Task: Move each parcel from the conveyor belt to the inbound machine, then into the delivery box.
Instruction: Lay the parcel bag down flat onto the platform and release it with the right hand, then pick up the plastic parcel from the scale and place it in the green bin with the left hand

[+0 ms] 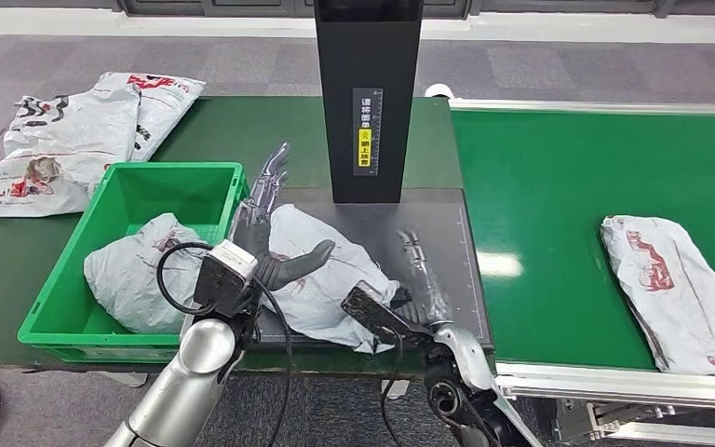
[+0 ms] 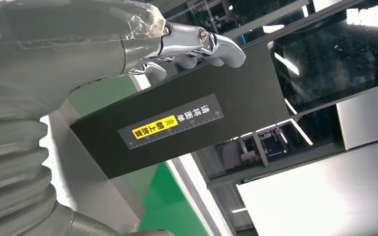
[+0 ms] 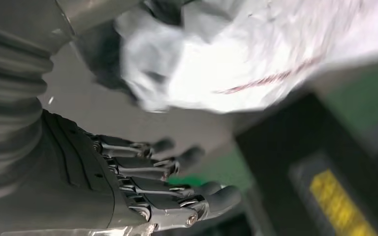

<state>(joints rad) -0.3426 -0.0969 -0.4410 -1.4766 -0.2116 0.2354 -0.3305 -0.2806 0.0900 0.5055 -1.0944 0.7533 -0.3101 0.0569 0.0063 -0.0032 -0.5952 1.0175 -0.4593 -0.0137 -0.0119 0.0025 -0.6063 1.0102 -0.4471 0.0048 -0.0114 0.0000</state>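
Head view: bright, even overhead light, sharp except the motion-blurred right hand, soft short shadows. Glare patch on the green conveyor belt (image 1: 596, 186) near its left edge; grey scanner plate (image 1: 447, 233) is under the right robot hand (image 1: 386, 317). Left wrist view: sharp on the black scanner post (image 2: 187, 123), blown-out white highlights at top right corner, shine on the left robot hand (image 2: 192, 44). Right wrist view: heavy motion blur, white parcel (image 3: 256, 54) smeared and overexposed, yellow label (image 3: 339, 201) unreadable, prob. out of focus too.
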